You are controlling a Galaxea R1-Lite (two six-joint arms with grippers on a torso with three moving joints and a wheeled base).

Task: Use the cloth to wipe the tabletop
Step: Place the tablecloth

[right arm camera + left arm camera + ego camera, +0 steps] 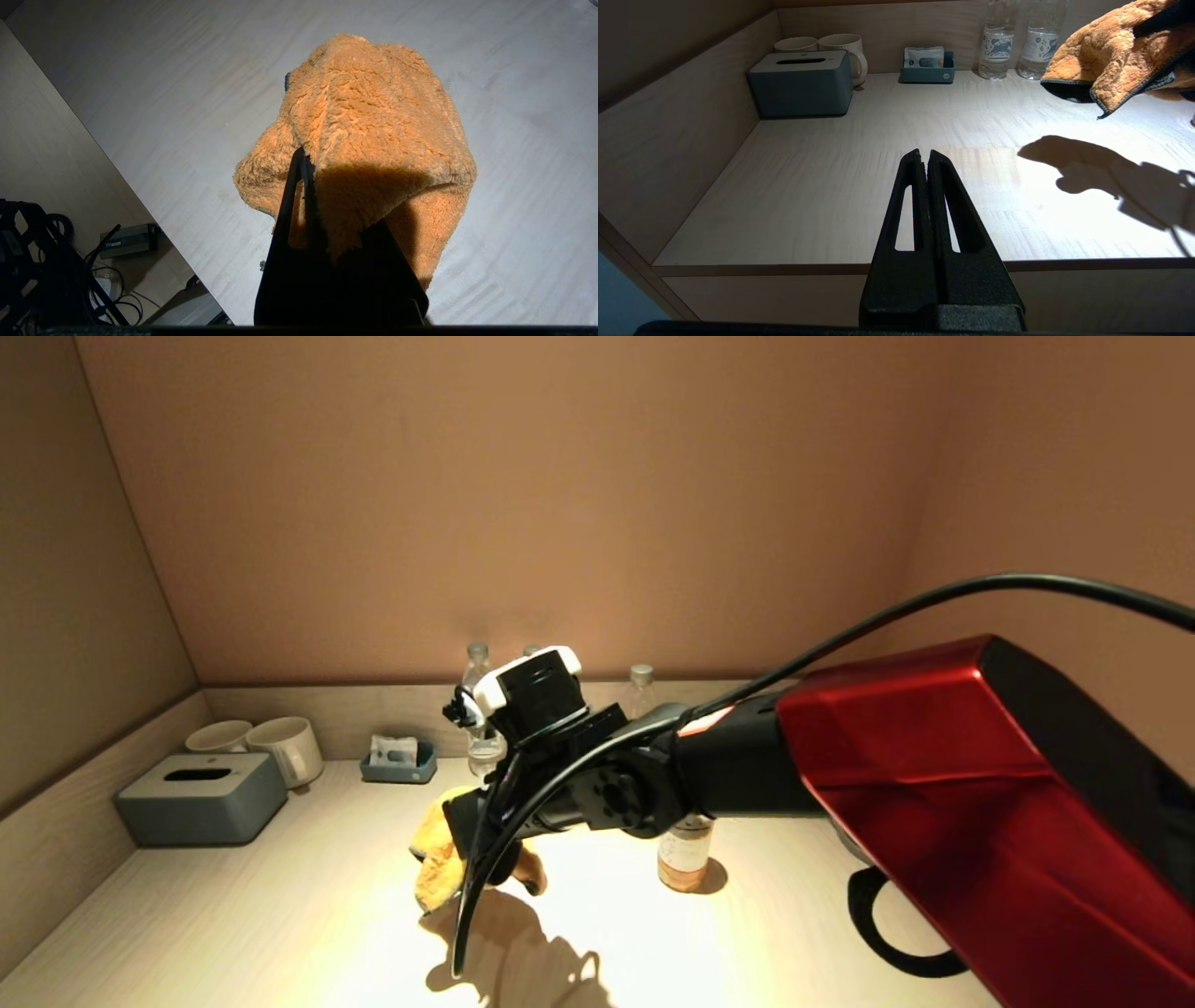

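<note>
One cloth (437, 859) | pinched by right gripper (509, 859), hanging above table (280, 915) | left gripper (924, 156) clenched, idle | risk: sweep topples bottle (684, 859).

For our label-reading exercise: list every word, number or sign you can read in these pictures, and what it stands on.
None can be read.
Water bottles: printed labels, too small to read.
Packets in the small tray: print blurred.
Amber bottle: label unreadable.

The fluffy orange cloth with dark edging (437, 859) hangs bunched above the pale wooden tabletop (280, 915), near its middle.
</note>
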